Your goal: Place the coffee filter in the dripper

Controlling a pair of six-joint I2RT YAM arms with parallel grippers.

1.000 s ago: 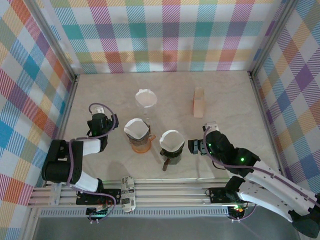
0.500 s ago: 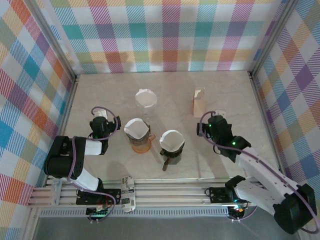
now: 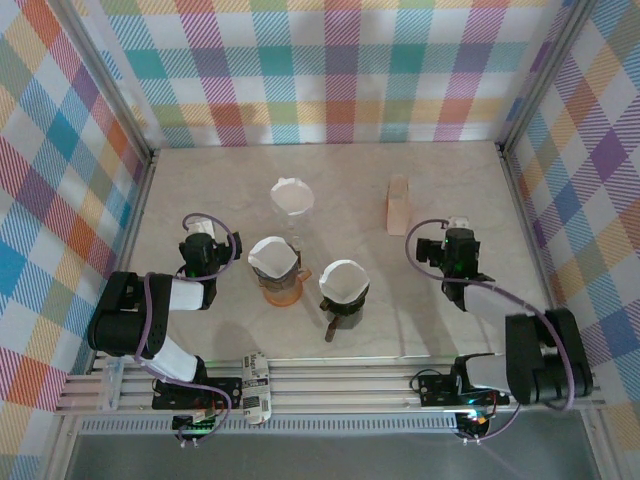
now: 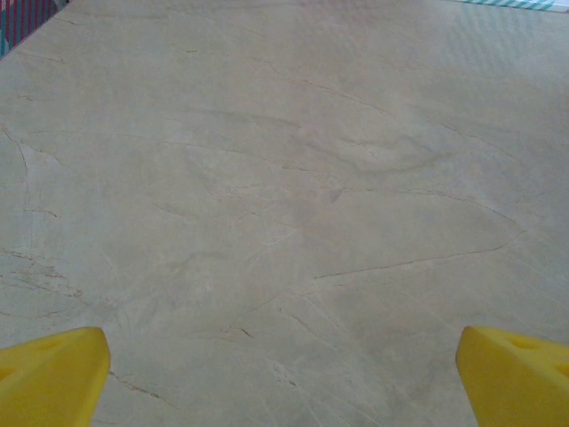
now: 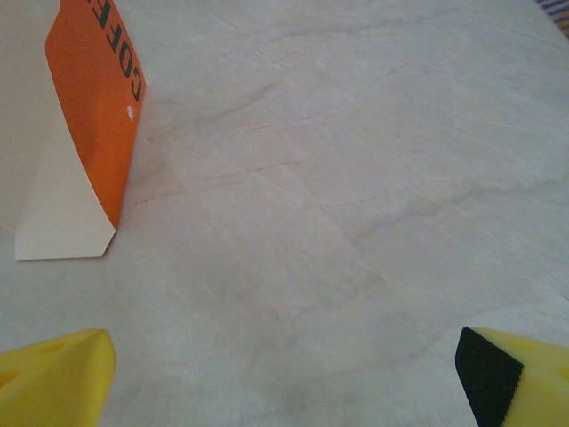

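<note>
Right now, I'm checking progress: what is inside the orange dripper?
A white paper filter sits in the orange dripper. It covers the dripper's inside, so anything beneath cannot be seen.

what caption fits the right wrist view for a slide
Open right gripper facing veined table, orange packet upper left.

Filter pack (image 3: 398,205) back-rt of three drippers (image 3: 281,291) — filters (image 3: 273,257) in them.

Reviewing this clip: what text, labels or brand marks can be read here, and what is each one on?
"COF…": black letters on the orange pack in the right wrist view, the rest cut off at the picture's edge.
Printed label on the front rail, top view: too small to read.
</note>
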